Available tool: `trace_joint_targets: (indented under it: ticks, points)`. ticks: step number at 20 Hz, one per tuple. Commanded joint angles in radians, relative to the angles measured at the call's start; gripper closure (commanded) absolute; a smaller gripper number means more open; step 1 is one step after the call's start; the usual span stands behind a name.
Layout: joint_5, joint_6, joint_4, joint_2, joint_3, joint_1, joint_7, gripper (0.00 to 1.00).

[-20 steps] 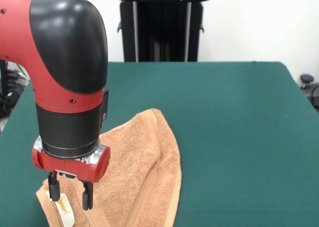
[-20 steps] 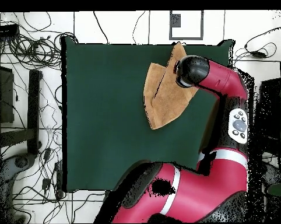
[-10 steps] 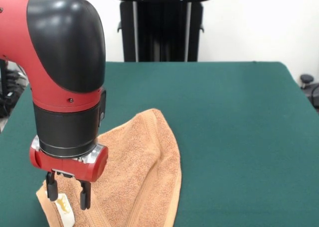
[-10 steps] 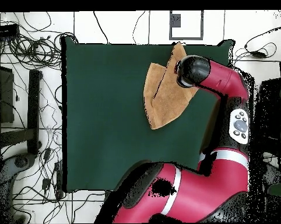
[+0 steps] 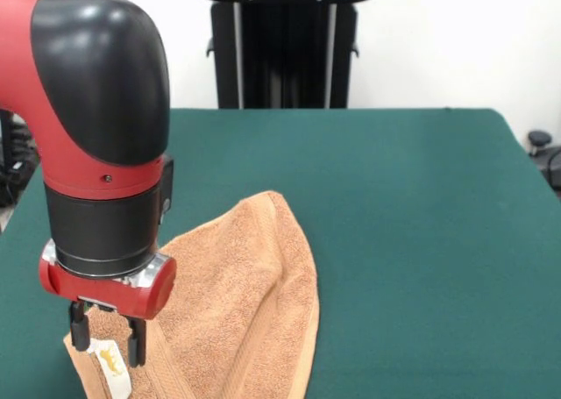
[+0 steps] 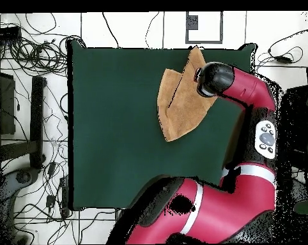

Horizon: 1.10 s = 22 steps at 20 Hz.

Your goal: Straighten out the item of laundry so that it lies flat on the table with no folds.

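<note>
Over the towel's tagged corner, I am holding my end effector [image 5: 107,338] with both fingers spread and nothing between them, one finger on each side of the white tag [image 5: 112,366]. Beyond the tag, the towel [image 5: 237,311] is lying folded over itself in a rough wedge, its doubled edge running away from the tag toward a rounded peak. I am judging it soft, light and limp, so a pinch on the banded hem beside the tag should lift only the top layer. Past the towel's peak, the green tabletop [image 5: 394,206] is stretching away.
</note>
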Motion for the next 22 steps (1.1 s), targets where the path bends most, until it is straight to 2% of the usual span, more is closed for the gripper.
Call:
trace_joint_targets:
  ticks: [1,6,22]
  points:
    - [-0.015,-0.024,0.09,0.072,0.098,0.003,0.06,0.0]
    - [-0.033,-0.062,0.041,0.128,0.098,0.0,0.057,0.0]
    - [-0.033,-0.058,0.045,0.127,0.091,0.001,0.053,0.0]
